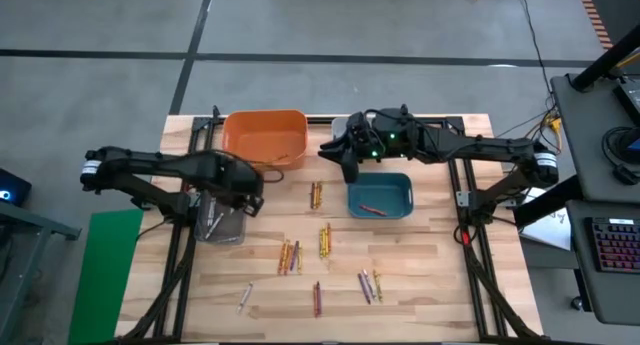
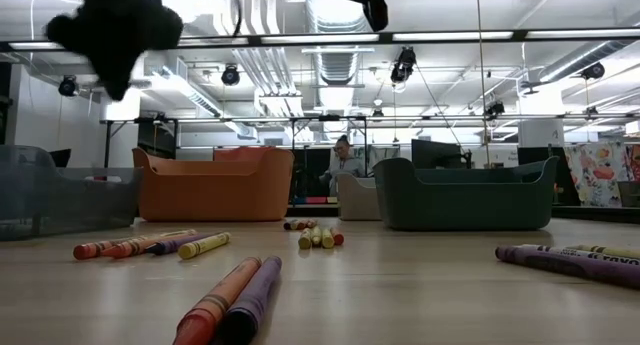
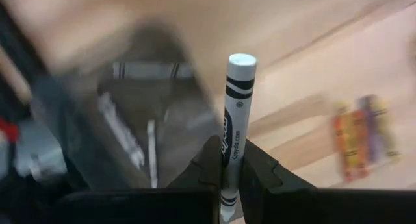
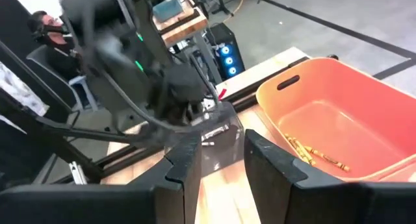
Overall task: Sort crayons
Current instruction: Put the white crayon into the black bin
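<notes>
My left gripper (image 1: 238,190) hangs over the clear bin (image 1: 220,223) at the table's left, shut on a white crayon (image 3: 235,113). White crayons (image 3: 123,136) lie inside that bin. My right gripper (image 1: 346,157) is open and holds nothing; it hovers between the orange bin (image 1: 265,135) and the blue bin (image 1: 380,195). The orange bin holds yellow-orange crayons (image 4: 318,156), and the blue bin holds one dark crayon (image 1: 372,209). Loose crayons (image 1: 324,241) lie flat across the wooden table (image 1: 430,285). My left gripper pinches the white crayon between its two fingers, on the crayon's lower part (image 3: 227,178). The fingers (image 3: 260,172) come from above, pointing down. The crayon lies along the fingers, its flat end (image 3: 242,60) sticking up toward the wrist, lifted clear above the clear bin.
Small groups of crayons lie at the table's middle (image 1: 316,195), near the front (image 1: 290,256), (image 1: 368,284), and singly (image 1: 245,297), (image 1: 317,299). The four bins stand along the far half. A person (image 2: 345,163) sits in the room beyond the table.
</notes>
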Robot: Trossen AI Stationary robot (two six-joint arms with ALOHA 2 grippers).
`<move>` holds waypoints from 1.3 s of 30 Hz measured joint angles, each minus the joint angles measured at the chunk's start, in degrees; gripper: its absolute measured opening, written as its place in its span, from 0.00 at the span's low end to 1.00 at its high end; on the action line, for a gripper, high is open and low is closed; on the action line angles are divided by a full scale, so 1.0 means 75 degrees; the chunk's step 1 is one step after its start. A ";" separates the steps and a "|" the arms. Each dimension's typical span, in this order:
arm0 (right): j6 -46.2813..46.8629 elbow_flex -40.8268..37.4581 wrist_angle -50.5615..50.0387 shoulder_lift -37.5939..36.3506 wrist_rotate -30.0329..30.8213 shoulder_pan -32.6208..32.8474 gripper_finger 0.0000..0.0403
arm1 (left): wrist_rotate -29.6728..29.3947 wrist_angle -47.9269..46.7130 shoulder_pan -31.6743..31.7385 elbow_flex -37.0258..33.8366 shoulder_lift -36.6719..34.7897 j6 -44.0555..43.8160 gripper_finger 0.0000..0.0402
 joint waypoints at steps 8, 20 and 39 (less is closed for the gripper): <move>0.0062 -0.0006 -0.0199 0.0051 0.0003 0.0003 0.26 | 0.0793 0.0944 0.0010 -0.1972 -0.0007 -0.0966 0.00; 0.0152 -0.0006 -0.0330 0.0056 0.0017 0.0003 0.24 | 0.0560 0.1406 0.0044 -0.3023 -0.0012 -0.1100 0.00; 0.0332 -0.0009 -0.0397 0.0056 0.0017 0.0003 0.27 | 0.0428 0.1467 0.0041 -0.3214 -0.0013 -0.1145 0.07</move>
